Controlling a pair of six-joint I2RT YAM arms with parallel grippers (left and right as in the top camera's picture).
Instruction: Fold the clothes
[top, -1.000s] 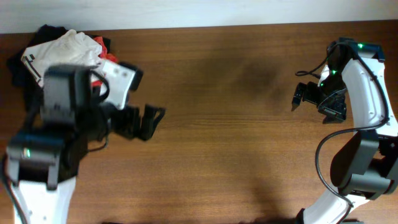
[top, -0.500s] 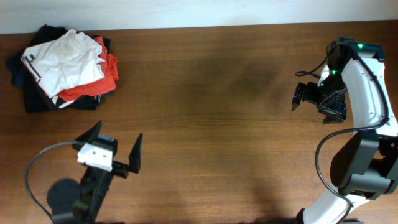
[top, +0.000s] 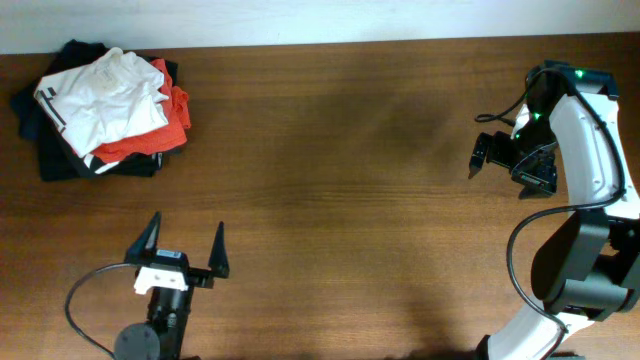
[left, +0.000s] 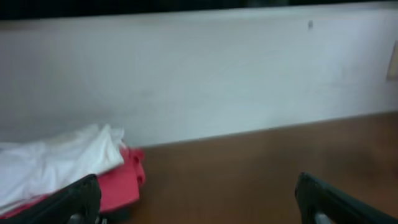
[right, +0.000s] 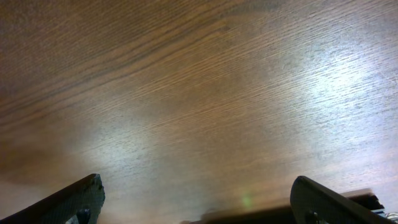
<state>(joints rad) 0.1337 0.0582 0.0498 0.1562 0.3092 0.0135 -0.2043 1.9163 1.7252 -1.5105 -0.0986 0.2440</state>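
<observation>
The clothes (top: 105, 90), a crumpled white garment, lie on top of a pile at the table's far left corner. The left wrist view shows them low at the left (left: 53, 165), well ahead of my fingers. My left gripper (top: 187, 242) stands near the front edge at the left, pointing towards the back, open and empty (left: 199, 208). It is well short of the pile. My right gripper (top: 500, 158) hovers at the far right, open, with only bare wood between its fingers (right: 199, 205).
Under the white garment lie a red T-shirt (top: 168, 122) (left: 121, 183) and black and navy garments (top: 55, 155). A white wall (left: 205, 74) runs along the table's back edge. The brown wooden table (top: 340, 180) stretches between the two arms.
My left arm has pulled back from over the pile to the front left of the table, its gripper still open. The pile now shows in full. The right arm has not moved.
</observation>
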